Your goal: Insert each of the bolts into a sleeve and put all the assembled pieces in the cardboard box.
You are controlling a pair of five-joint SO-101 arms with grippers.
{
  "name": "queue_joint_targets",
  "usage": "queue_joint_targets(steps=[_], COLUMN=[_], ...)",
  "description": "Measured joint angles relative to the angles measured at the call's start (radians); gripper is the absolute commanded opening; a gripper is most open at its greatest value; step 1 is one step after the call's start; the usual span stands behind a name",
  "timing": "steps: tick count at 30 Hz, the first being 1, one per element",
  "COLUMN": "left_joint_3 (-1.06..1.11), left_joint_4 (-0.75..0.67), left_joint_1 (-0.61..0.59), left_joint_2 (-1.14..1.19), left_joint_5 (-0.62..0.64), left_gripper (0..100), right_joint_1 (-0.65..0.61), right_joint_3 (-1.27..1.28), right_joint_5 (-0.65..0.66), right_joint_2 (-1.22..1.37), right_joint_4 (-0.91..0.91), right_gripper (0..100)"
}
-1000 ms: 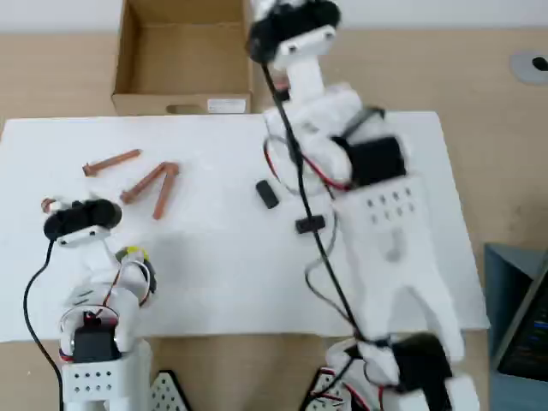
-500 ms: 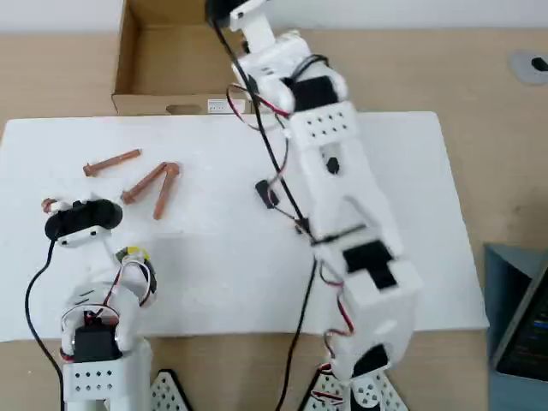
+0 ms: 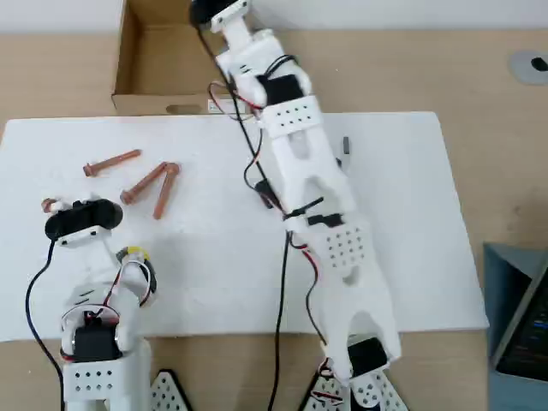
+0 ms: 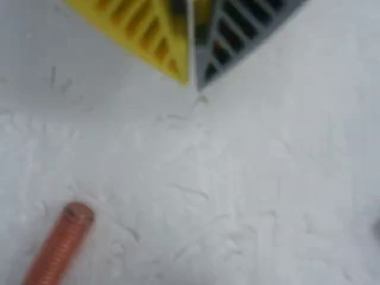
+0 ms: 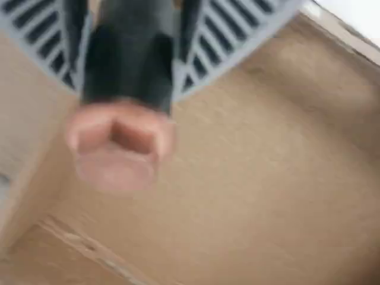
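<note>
One sleeved bolt (image 5: 122, 142) hung clamped in the right pincer (image 5: 127, 89) above the cardboard box (image 5: 267, 178), so opening to drop it looked next.

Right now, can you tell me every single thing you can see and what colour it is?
cardboard box: one, brown, past the mat's far edge.
white mat: one, white, spread over the table.
loose bolts: three, copper, on the mat's left part.
copper end: one, likely a fourth bolt, near the left gripper.
loose sleeve: one, black, in the mat's middle.
assembled piece: one, black sleeve with a copper bolt in it, held over the box.
small grey piece: one, on the mat's right part; too small to name.
grey disc: one, on the bare table, far right.
left gripper: yellow and grey, shut, over the mat.
right gripper: grey, shut on the assembled piece.
</note>
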Motion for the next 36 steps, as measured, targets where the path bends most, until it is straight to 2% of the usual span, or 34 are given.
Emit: queue_joint_targets(steps=[5,11,22,36], left_joint_3=[0.000,0.000,0.000,0.000], left_joint_4=[0.000,0.000,0.000,0.000], left_joint_1=[0.000,0.000,0.000,0.000], left_joint_2=[0.000,0.000,0.000,0.000], left_joint_5=[0.000,0.000,0.000,0.000], left_gripper=[0,0,0,0], right_joint_1=[-0.031,-0.035,-0.035,-0.037], right_joint_3=[-0.121,-0.153,-0.173,-0.476], right_joint_5=[0.000,0.000,0.000,0.000], right_joint_2=[0.118,0.189,0.189,0.189], right_joint_4=[0.000,0.000,0.014,0.496], right_gripper=[1.5,13.6,10.2,9.0])
